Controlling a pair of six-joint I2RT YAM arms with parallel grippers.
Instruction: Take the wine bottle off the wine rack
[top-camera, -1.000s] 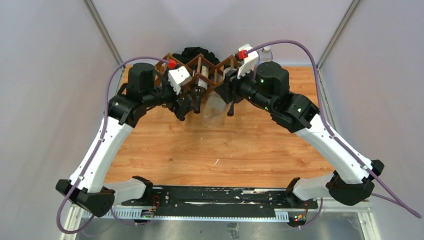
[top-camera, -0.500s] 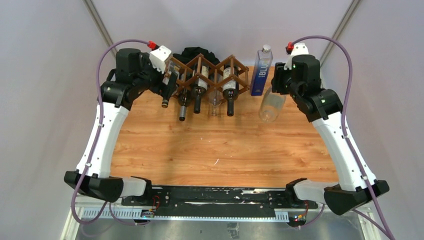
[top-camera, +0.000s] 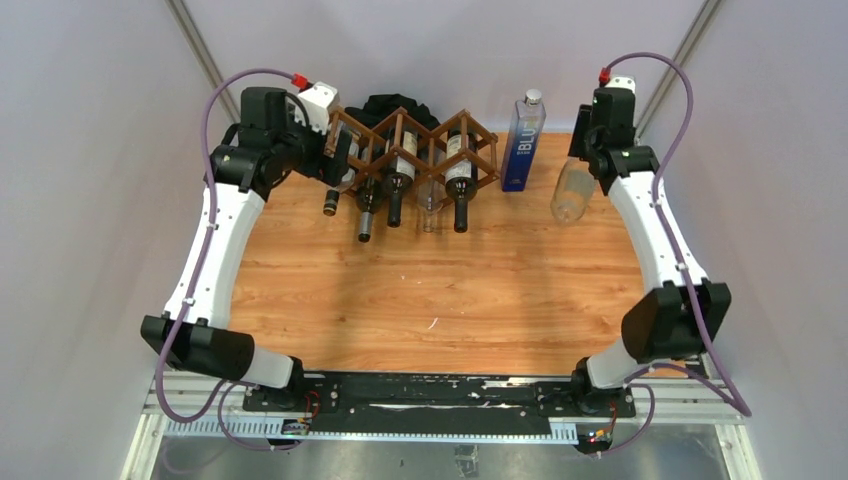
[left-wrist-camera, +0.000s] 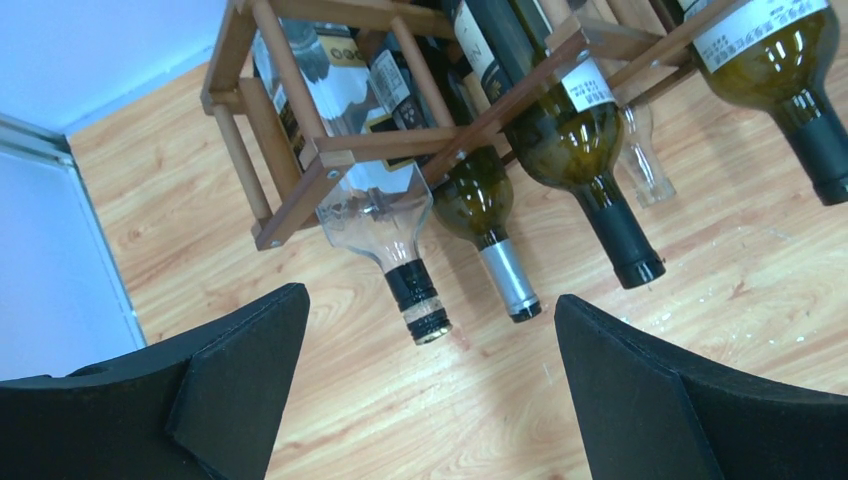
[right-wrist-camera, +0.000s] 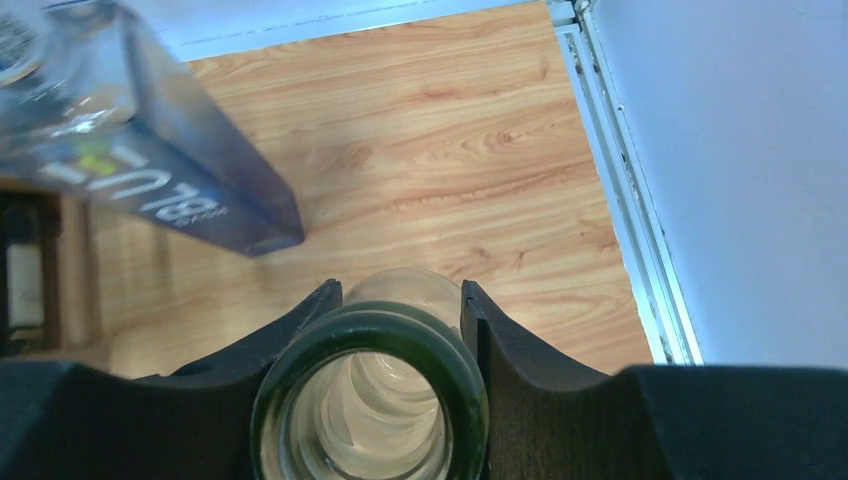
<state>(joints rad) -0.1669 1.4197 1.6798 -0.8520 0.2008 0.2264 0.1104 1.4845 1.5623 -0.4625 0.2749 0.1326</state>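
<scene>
The dark brown wooden wine rack (top-camera: 478, 150) stands at the table's far edge and holds several bottles, necks pointing toward me. My right gripper (top-camera: 588, 160) is shut on the neck of a clear empty wine bottle (top-camera: 568, 196) and holds it near the far right of the table, apart from the rack. In the right wrist view the fingers (right-wrist-camera: 300, 335) clamp just below the bottle's green-tinted mouth (right-wrist-camera: 300, 372). My left gripper (top-camera: 336, 160) is open and empty at the rack's left end. In the left wrist view it (left-wrist-camera: 430, 395) hovers over the neck of a clear bottle (left-wrist-camera: 415, 300) lying in the rack (left-wrist-camera: 300, 190).
A tall blue square bottle (top-camera: 522, 140) stands right of the rack, and shows close to the held bottle in the right wrist view (right-wrist-camera: 170, 170). A black cloth heap (top-camera: 385, 104) lies behind the rack. A metal rail (right-wrist-camera: 610, 190) edges the table on the right.
My right gripper pulled the clear bottle away from the rack's middle and carried it to the far right. My left arm swung from the rack's front to its left end.
</scene>
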